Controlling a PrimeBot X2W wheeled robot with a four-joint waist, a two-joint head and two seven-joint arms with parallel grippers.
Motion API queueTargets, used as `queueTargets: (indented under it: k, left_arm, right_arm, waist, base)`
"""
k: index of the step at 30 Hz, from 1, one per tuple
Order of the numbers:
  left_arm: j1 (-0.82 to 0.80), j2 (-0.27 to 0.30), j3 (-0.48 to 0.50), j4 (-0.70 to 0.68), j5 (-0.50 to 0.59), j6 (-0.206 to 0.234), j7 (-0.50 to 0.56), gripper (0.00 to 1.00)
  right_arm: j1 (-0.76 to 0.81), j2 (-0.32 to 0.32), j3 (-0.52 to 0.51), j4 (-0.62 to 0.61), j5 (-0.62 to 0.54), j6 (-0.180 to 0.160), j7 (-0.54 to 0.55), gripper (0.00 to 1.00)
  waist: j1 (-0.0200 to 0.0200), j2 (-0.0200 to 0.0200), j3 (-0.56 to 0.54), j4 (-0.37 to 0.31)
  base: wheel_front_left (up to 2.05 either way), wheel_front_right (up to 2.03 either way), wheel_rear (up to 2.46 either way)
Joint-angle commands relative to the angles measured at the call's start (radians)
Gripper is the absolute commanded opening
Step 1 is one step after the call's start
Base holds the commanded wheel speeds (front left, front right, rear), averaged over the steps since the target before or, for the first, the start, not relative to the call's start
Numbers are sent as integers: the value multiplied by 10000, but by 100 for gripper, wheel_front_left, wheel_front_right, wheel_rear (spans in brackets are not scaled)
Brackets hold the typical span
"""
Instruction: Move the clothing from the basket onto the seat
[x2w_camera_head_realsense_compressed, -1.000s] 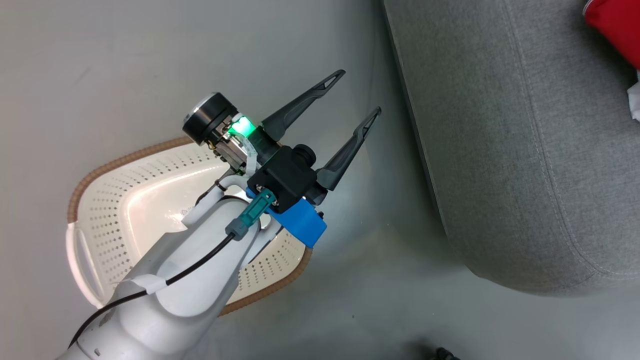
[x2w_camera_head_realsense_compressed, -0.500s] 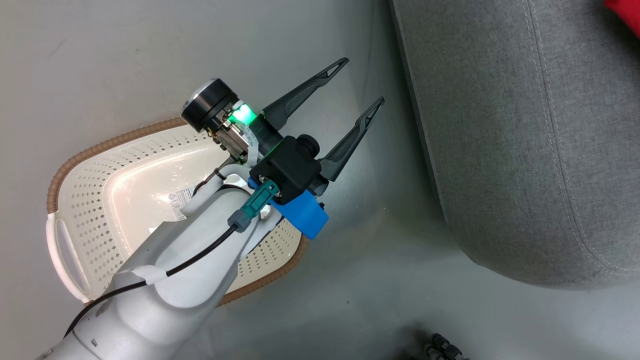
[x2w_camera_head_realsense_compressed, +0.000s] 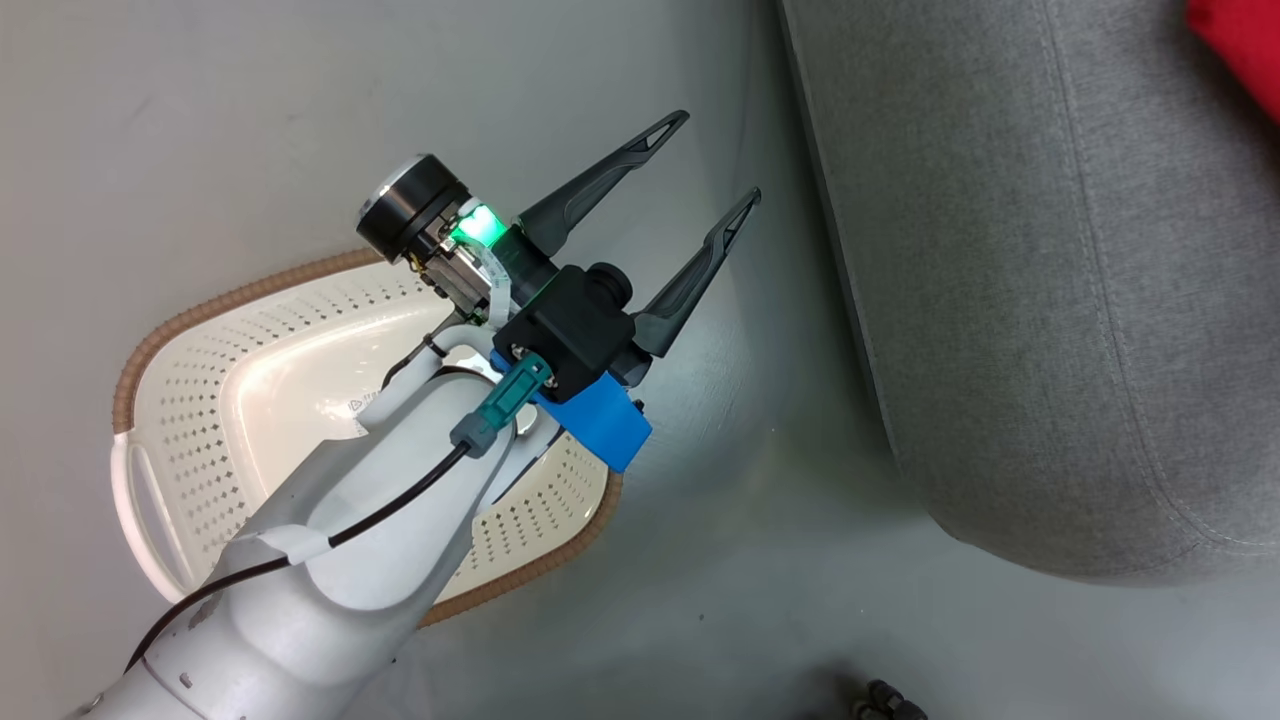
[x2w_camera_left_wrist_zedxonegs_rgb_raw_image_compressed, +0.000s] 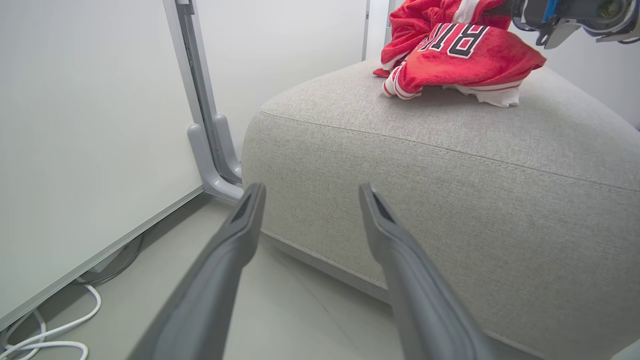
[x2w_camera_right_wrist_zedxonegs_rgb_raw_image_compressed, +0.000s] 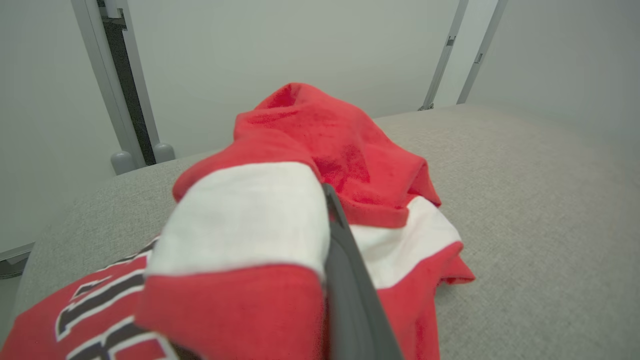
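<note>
The large grey fabric-upholstered sofa (x2w_camera_left_wrist_zedxonegs_rgb_raw_image_compressed: 450, 165) w/ rounded edges is the biggest thing here, and both garments lie on its top. The cream-white perforated plastic basket (x2w_camera_head_realsense_compressed: 200, 420) w/ brown woven-look rim stands near the sofa's corner, partly under the left arm. No cloth shows in the part I can see. The red jersey (x2w_camera_left_wrist_zedxonegs_rgb_raw_image_compressed: 465, 50) w/ black-and-white lettering lies crumpled there, and the red shorts (x2w_camera_right_wrist_zedxonegs_rgb_raw_image_compressed: 350, 145) w/ white side band are heaped on it, touching. The left gripper (x2w_camera_head_realsense_compressed: 716, 157) hangs between basket and sofa, fingers spread apart, holding nothing. The right gripper (x2w_camera_right_wrist_zedxonegs_rgb_raw_image_compressed: 322, 192) is at the shorts. One finger (x2w_camera_right_wrist_zedxonegs_rgb_raw_image_compressed: 350, 290) shows at mid-view w/ the white band tight against it and the other is under cloth, so I judge it pinched on that fold. Handling, imo: both pieces are light, thin, limp, not fragile. They sag and can catch on a finger at release. Best hold is a bunched fold or thick hem, not one flat layer.
</note>
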Motion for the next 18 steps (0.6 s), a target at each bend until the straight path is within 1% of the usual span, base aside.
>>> queueTargets:
  k: [1, 2, 11, 18]
  left_arm:
    - [-4, 48, 0, 24, -50, 52, -40, 100]
    - [107, 29, 9, 65, -88, 88, -49, 100]
    - [740, -90, 90, 222, -354, 257, -119, 100]
    - [1546, -91, 451, 24, -577, 510, -122, 100]
  right_arm:
    - [168, 36, -10, -79, 26, 2, -9, 78]
    - [361, 94, 12, -182, 8, 2, -9, 100]
    - [1947, 439, 322, -1119, -254, 2, -9, 100]
    - [3345, 749, 735, -1817, -247, 3, -9, 100]
  waist:
    - [-1, 0, -146, -20]
    - [-1, 0, -359, -46]
    - [-1, 0, -1661, -120]
    - [-1, 0, -2711, 5]
  base:
    - [0, 0, 0]
    - [0, 0, 0]
    - [0, 0, 0]
    - [0, 0, 0]
